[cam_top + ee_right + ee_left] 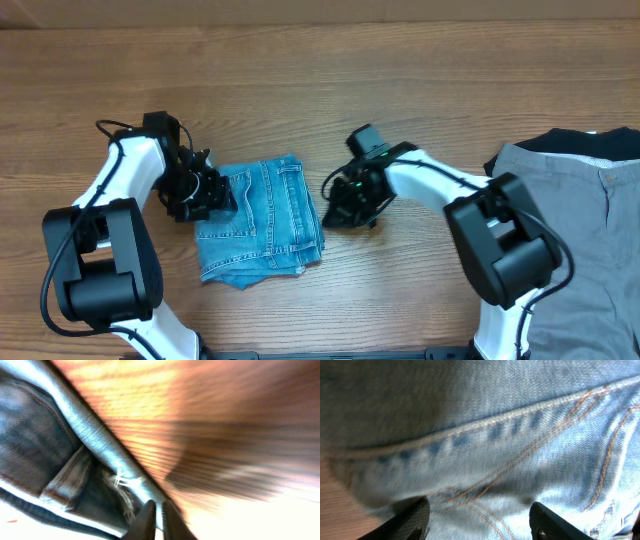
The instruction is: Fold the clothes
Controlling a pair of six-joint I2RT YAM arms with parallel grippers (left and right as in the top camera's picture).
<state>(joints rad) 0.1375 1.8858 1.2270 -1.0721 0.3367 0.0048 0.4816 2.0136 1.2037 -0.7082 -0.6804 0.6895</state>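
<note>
The light blue denim jeans (262, 222) lie folded into a small bundle on the wooden table, left of centre. My left gripper (216, 194) is at the bundle's left edge. In the left wrist view it (482, 521) is open, with stitched denim (495, 445) filling the frame between and beyond its fingers. My right gripper (338, 212) is at the bundle's right edge. In the right wrist view its fingers (157, 521) are nearly shut just over the thin folded edge of the jeans (95, 435), beside a frayed hem. The grey trousers (590, 240) and the black garment (590, 142) lie at the far right.
The grey trousers and black garment form a pile over the table's right side, running out of the frame. Bare wooden tabletop (320, 90) lies behind and between the arms. The arms' bases stand at the front edge.
</note>
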